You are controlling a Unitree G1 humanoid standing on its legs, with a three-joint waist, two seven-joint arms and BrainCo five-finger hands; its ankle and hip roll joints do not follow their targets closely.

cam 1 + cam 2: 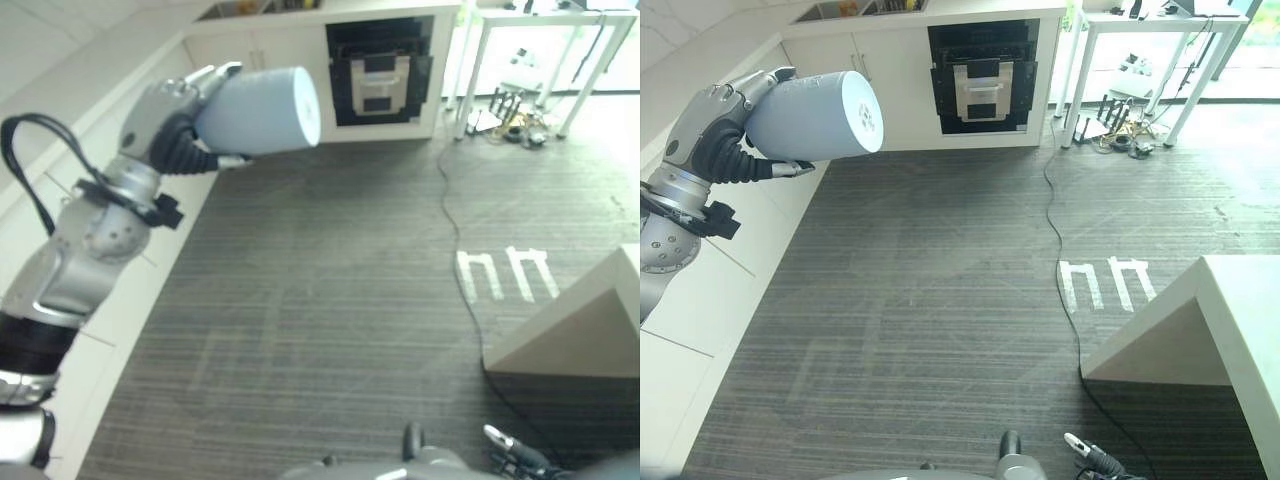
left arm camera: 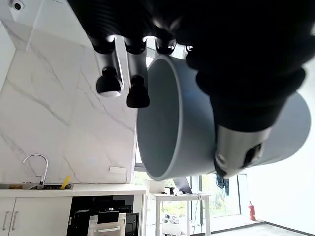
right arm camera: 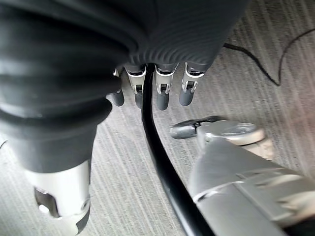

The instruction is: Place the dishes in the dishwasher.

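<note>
Above the floor, left hand point(image 1: 175, 120) fingers point(image 2: 115, 73) clasp the cup point(image 1: 262, 110).

No readable words, labels or numbers appear anywhere. The white marks on the floor point(image 1: 1105, 282) (taped strokes) spell nothing legible.

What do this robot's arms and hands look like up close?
The left arm is made of rounded silver-grey metal sections with black bands at the joints. A dark ribbed cover wraps the base of each thumb, like a bellows. The left hand and the right hand have slim silver fingers ending in dark rounded tips.
</note>
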